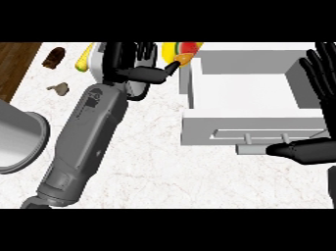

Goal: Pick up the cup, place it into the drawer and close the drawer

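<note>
Covering most of the view is a white, faintly veined bench (170, 171), with a strip of dark wooden floor (4, 63) showing beyond its left edge. A large grey cylinder (8, 132) lies tilted at the left side of the bench, its open rim turned toward the middle. Near the far left edge sit a small brown item (53, 58) and a small tan one (58, 88), well apart from the drawer. The white drawer (250, 122) stands open on the right half of the bench, its handle on the near front wall.

The left robot hand (131, 61) is at the far edge, fingers and thumb curled round a white cup (98, 61) of which only slivers show beside the fingers; the cup is outside the drawer, just left of its far-left corner. Yellow, red and orange objects (181, 51) peek out behind that hand, too hidden to identify. The right robot hand (328, 78) shows at the right edge over the drawer's right side, fingers straight and spread, thumb stretched out low across the drawer's front.
</note>
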You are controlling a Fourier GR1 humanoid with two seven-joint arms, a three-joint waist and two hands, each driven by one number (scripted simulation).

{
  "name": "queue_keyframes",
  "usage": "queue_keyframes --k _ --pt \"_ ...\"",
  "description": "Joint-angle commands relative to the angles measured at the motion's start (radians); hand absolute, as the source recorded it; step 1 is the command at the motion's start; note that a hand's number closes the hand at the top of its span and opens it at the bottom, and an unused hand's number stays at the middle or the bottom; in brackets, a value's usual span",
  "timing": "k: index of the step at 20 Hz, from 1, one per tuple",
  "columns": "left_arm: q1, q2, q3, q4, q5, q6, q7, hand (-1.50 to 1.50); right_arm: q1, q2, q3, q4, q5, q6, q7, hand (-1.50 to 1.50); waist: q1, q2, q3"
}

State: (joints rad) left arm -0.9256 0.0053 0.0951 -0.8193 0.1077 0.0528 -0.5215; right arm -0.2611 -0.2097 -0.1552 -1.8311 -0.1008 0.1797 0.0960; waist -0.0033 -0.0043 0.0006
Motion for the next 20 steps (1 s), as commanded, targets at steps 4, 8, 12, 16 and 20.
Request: queue_keyframes --k 4,8,12,16,20 --pt "-0.226 -0.005 -0.122 0.085 0.068 0.201 0.169 1.5 -0.039 -0.008 0.003 0.024 -0.003 0.006 0.008 -1.5 -0.026 0.008 0.0" --pt "-0.336 -0.005 -0.152 0.249 0.096 0.263 0.216 1.5 -0.038 -0.01 0.006 0.021 0.0 0.009 0.009 -1.5 -0.05 0.015 0.0" --pt "-0.411 -0.005 -0.207 0.372 0.124 0.304 0.261 1.5 -0.013 0.001 0.018 0.008 -0.01 0.032 -0.033 -1.5 -0.075 0.019 0.001" --pt "-0.437 -0.005 -0.26 0.469 0.153 0.313 0.265 1.5 -0.082 -0.02 0.007 0.048 -0.025 0.041 -0.009 -1.5 -0.104 0.03 0.001" --pt "-0.443 -0.005 -0.333 0.531 0.155 0.223 0.333 1.5 -0.076 -0.01 0.011 0.034 -0.04 0.052 -0.034 -1.5 -0.133 0.035 0.002"
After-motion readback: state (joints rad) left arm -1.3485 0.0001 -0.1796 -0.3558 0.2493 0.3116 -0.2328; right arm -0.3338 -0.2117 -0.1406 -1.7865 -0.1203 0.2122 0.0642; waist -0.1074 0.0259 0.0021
